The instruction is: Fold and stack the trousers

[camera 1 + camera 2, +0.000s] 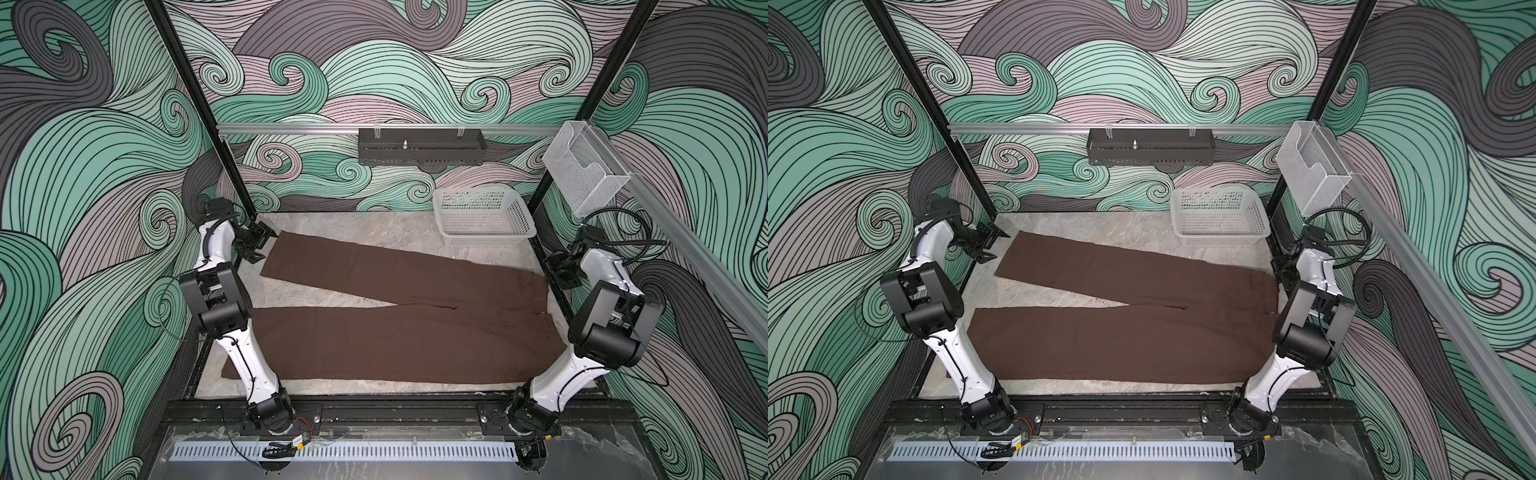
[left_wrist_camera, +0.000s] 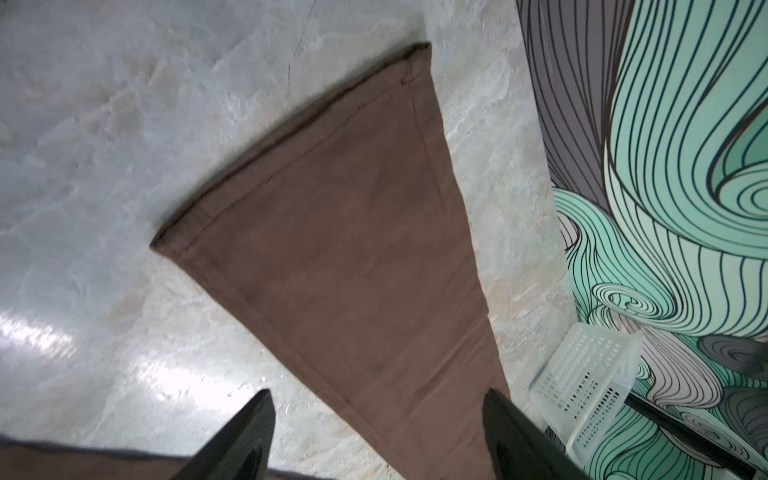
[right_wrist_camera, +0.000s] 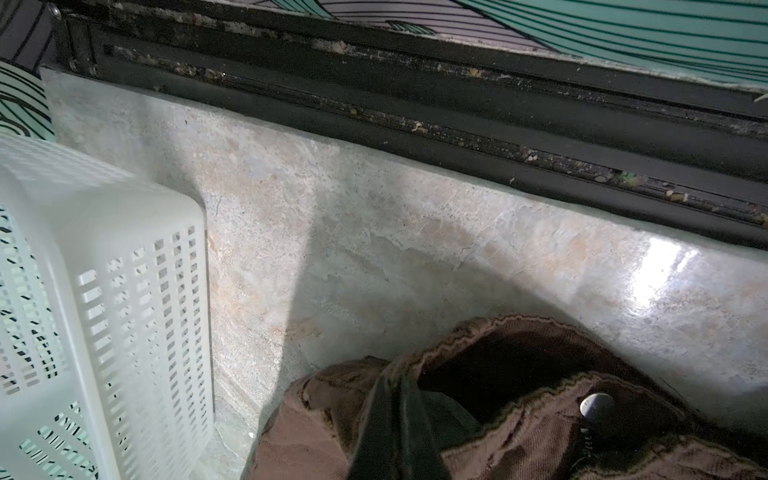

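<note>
**Waist being pinched, far hem being approached**

The right gripper (image 3: 397,395) is being pressed shut on the waistband of the trousers (image 1: 395,332). A ridge of brown cloth is being squeezed between its fingers close to the metal button (image 3: 597,405). This grip is judged to be anchoring the waist end, or preparing it to be lifted.

The left gripper (image 2: 378,392) is being held with its jaws wide apart and nothing between them. It is being poised above the far leg, near the hem (image 2: 291,145), probably so that this end can be taken next.

The trousers are being shown spread flat on the table (image 1: 332,232), with the waist at the right edge and the legs splayed leftward in a V. No fold is judged to have been made yet.

A white basket (image 1: 482,216) is being seen at the back right corner, near the waist but apart from the cloth.
</note>
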Robot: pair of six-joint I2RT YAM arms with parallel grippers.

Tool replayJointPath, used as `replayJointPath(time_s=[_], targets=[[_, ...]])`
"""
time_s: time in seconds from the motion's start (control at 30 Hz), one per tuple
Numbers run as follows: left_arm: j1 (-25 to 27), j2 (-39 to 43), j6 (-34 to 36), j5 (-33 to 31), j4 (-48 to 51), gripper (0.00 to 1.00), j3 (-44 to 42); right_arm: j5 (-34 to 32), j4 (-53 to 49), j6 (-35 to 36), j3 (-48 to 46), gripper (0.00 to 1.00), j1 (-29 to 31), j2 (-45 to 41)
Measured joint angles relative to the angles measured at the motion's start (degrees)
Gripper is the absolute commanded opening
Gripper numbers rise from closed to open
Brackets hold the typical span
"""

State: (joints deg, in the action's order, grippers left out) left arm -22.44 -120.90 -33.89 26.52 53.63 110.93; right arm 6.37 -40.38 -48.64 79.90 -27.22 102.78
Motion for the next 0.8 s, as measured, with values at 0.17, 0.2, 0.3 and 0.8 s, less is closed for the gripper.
replayJointPath(time_s=[0.17, 0.2, 0.3, 0.8], targets=[[0.1, -9.6, -1.7, 0.5, -0.8, 0.8, 12.9, 0.1, 0.8, 0.0, -0.3, 0.0, 0.6, 0.0], [0.2, -11.5, -2.0, 0.7, -1.0, 0.8, 15.4, 0.1, 0.9, 0.0, -0.5, 0.0, 0.8, 0.0], [0.7, -16.3, -3.0, 0.9, -2.2, 0.79, 20.3, 0.1, 1.2, 0.0, -1.1, 0.0, 1.3, 0.0], [5.8, -28.4, -5.8, 1.0, -3.1, 0.77, 25.8, 0.2, 2.7, 0.0, -1.9, 0.0, 1.2, 0.0]])
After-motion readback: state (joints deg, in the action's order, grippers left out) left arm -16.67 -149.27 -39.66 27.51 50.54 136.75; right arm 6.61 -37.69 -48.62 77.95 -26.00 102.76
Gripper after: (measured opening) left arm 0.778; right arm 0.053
